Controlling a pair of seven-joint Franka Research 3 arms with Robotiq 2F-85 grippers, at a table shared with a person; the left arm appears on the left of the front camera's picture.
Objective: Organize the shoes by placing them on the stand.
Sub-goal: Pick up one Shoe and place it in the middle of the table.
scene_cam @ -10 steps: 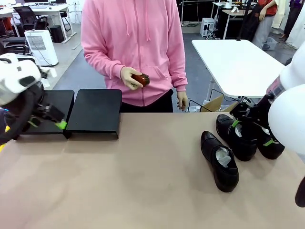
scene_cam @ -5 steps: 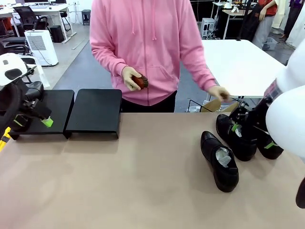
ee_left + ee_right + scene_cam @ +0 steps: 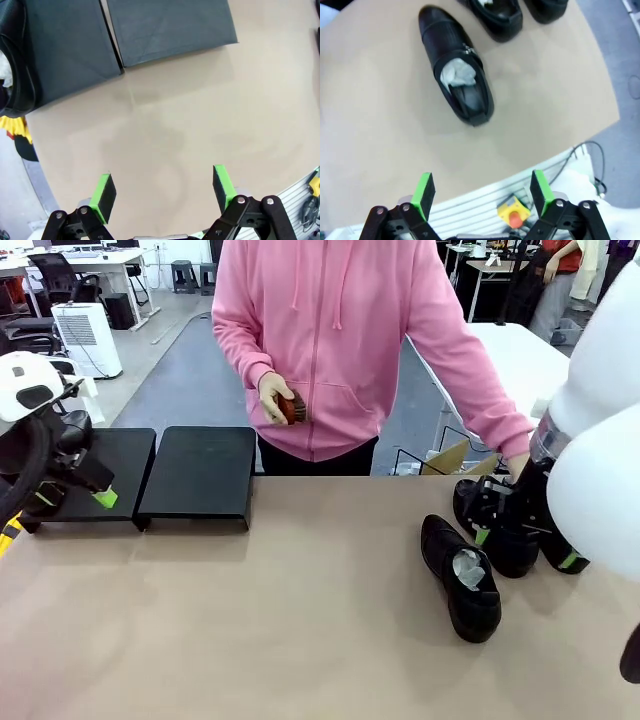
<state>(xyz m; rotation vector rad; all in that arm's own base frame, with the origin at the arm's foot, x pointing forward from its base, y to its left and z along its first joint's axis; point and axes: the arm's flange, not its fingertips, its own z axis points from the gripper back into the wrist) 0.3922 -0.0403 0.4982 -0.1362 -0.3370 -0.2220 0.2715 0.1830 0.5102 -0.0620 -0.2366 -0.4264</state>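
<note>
Three shoes [image 3: 460,575] on table [image 3: 300,620] — left fingers [image 3: 106,192], right fingers [image 3: 424,192] apart, empty.

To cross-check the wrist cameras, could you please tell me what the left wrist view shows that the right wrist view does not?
Left wrist view: the stand, two black units side by side, beyond the open left gripper. Right wrist view: one paper-stuffed shoe, two more shoes at the top edge, a yellow red-button box, and the open right gripper. Both: the tan table.
</note>
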